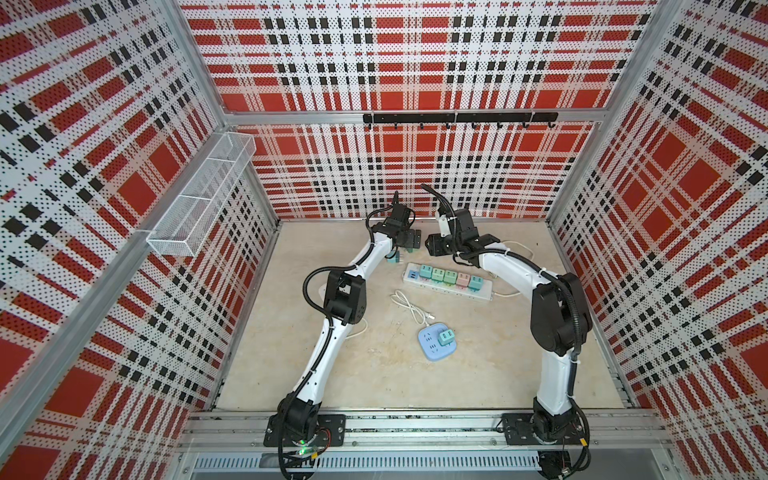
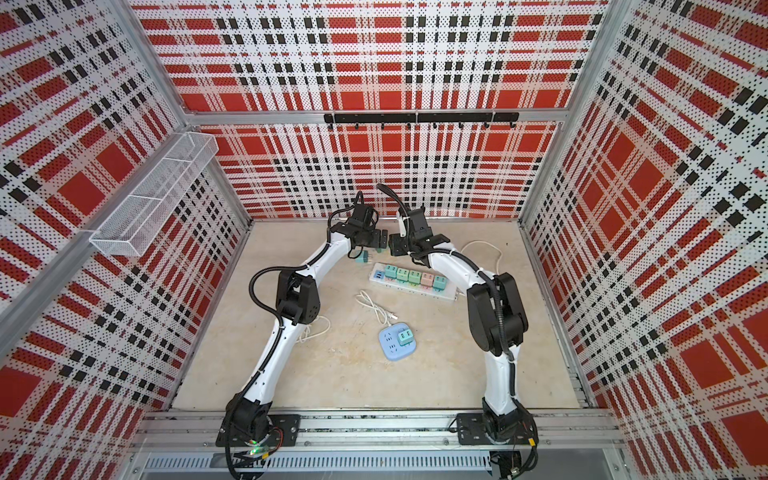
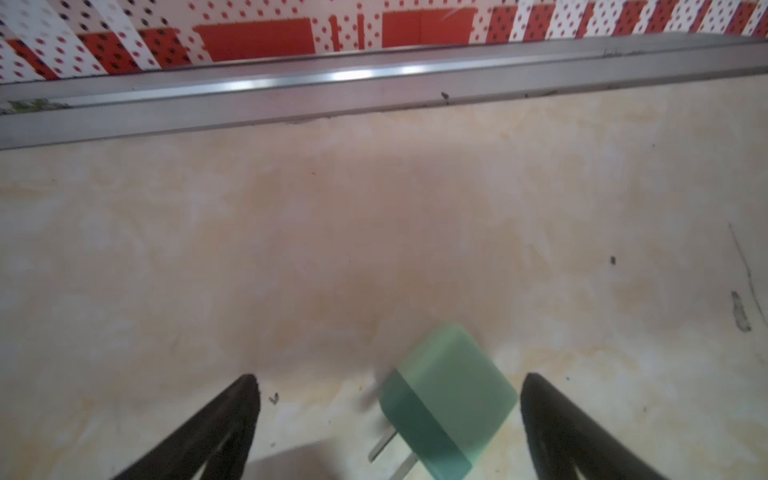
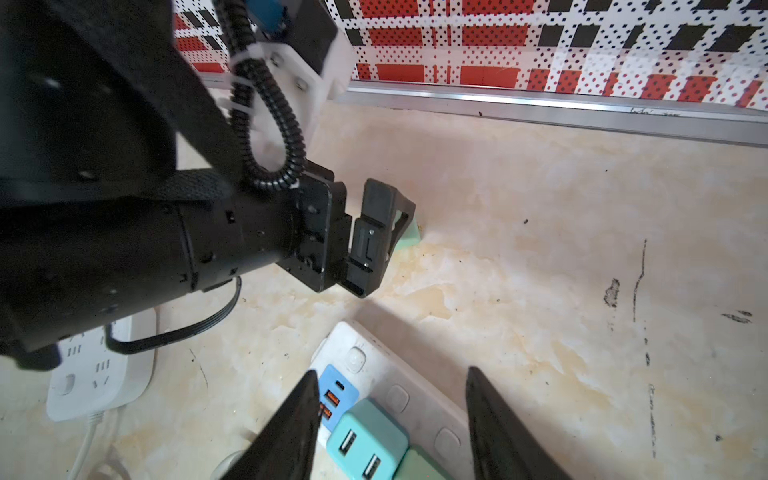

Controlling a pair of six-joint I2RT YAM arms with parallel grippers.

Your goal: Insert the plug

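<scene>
A green plug (image 3: 449, 399) lies on the tan table on its side, prongs bare, between the wide-apart fingers of my left gripper (image 3: 389, 377), touching neither. In both top views that gripper (image 1: 413, 243) hangs low near the back wall, a bit of the green plug (image 1: 411, 251) showing beneath it. My right gripper (image 4: 392, 372) faces it from the right (image 1: 431, 248), open and empty over the end of the long white power strip (image 4: 419, 399). That strip (image 1: 482, 293) carries several coloured plugs, the end ones a blue USB adapter (image 4: 336, 395) and a teal plug (image 4: 365, 440).
A teal plug (image 1: 392, 259) lies loose under the left forearm. A blue rounded socket block (image 1: 432, 353) with a green plug (image 1: 446, 336) sits mid-table, a white cable (image 1: 409, 307) beside it. Another white strip (image 4: 95, 374) lies below the left arm. The rear metal rail (image 3: 374, 95) is close.
</scene>
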